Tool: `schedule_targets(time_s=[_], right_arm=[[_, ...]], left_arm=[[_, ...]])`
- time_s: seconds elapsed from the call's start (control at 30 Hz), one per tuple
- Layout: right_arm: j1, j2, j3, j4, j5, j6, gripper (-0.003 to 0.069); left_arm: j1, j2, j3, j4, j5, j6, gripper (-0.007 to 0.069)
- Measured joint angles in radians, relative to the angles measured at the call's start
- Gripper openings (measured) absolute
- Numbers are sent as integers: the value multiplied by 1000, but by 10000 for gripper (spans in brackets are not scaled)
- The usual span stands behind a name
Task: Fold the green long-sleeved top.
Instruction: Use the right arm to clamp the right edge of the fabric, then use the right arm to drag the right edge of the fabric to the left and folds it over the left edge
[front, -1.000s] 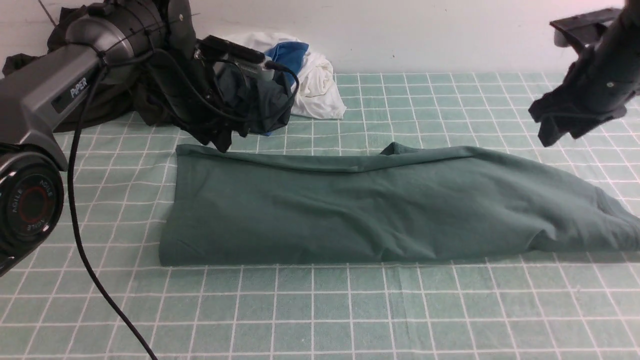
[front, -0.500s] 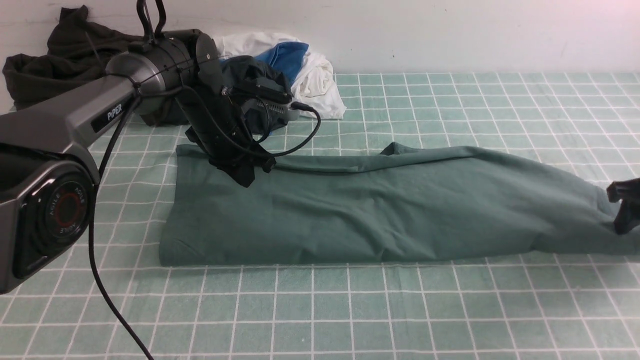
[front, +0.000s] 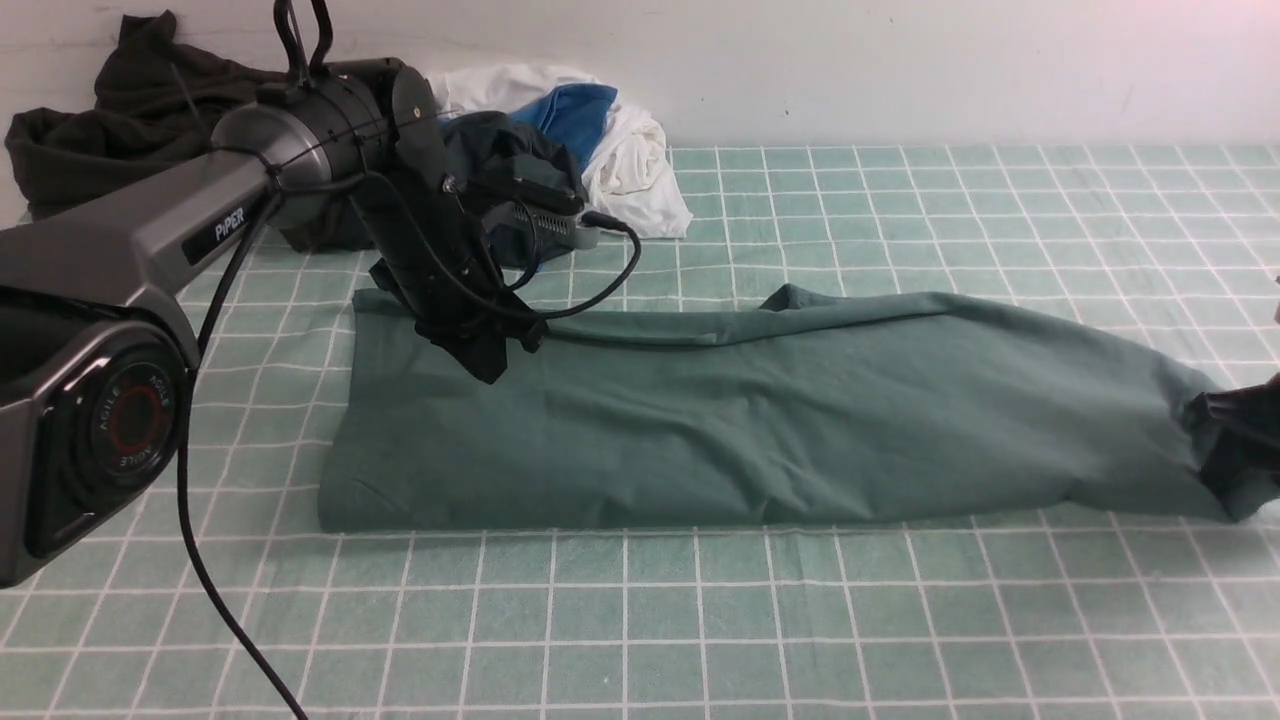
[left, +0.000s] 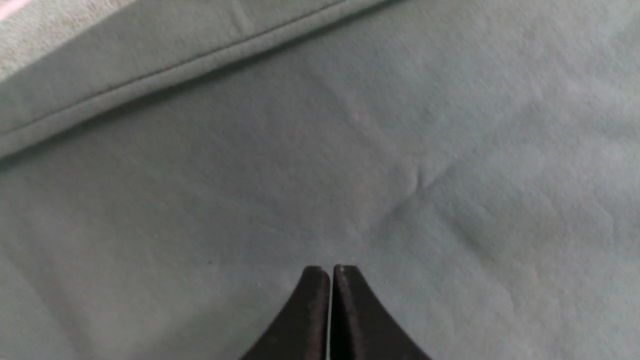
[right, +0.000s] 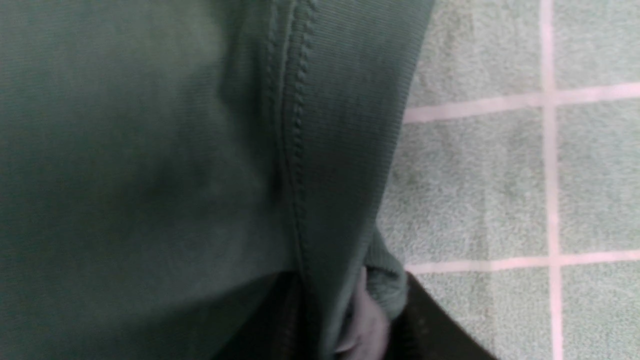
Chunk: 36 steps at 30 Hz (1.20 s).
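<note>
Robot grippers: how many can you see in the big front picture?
2. The left gripper is over the green top; the right gripper, partly cut off, is at the top's right end.

My front view comes through bright and evenly lit, the pale wall (front: 900, 70) and tabletop (front: 700, 620) clear to me, with only soft shadow along the cloth's near edge. My left wrist view looks greyish and slightly soft; in my right one, the claw (right: 350, 325) is dim and blurred.
</note>
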<state>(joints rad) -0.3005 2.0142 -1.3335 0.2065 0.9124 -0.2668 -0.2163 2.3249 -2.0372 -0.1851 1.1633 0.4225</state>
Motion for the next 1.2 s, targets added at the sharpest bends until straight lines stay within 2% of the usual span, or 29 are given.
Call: schedule_targets(time_s=[0.03,0.1,0.23,0.37,0.53,0.67,0.73,0.77,0.8,0.9,1.0,1.1,1.17,1.2], right_arm=[[0,-2,-1,-6,5,-2,114],[0,-13,-8,-32,25,4,69],[0,-116,-67,-179,71,111,68],[21,-237,-149,-222,94,142,68],[256,-375,-297,-137,108,77,68],[523,-353,-365,-10,72,11,68],[638,-311,-381,46,30,-10,68],[650,-305,-384,52,23,-14,68],[742,-256,-388,90,-33,-30,68],[884,-146,-388,138,-162,-45,68],[978,-36,-389,150,-285,-50,68],[1021,39,-406,155,-323,-61,94],[1036,73,-426,159,-320,-67,134],[1041,88,-444,167,-308,-70,189]], left_arm=[[0,-2,-2,8,12,5,-3],[0,-14,-8,27,31,12,-3],[4,-110,-47,118,57,11,-3],[19,-225,-70,158,66,-2,-3],[47,-419,-78,192,75,-34,-3],[50,-542,-76,242,87,-69,-3],[50,-597,-63,268,93,-90,-3],[50,-604,-59,271,92,-93,-3],[50,-653,-39,295,94,-112,-3],[50,-743,18,321,95,-149,-3],[50,-832,111,325,96,-186,-3],[50,-902,204,325,97,-209,-3],[50,-950,283,325,97,-220,-3],[50,-994,359,325,97,-234,-3]])
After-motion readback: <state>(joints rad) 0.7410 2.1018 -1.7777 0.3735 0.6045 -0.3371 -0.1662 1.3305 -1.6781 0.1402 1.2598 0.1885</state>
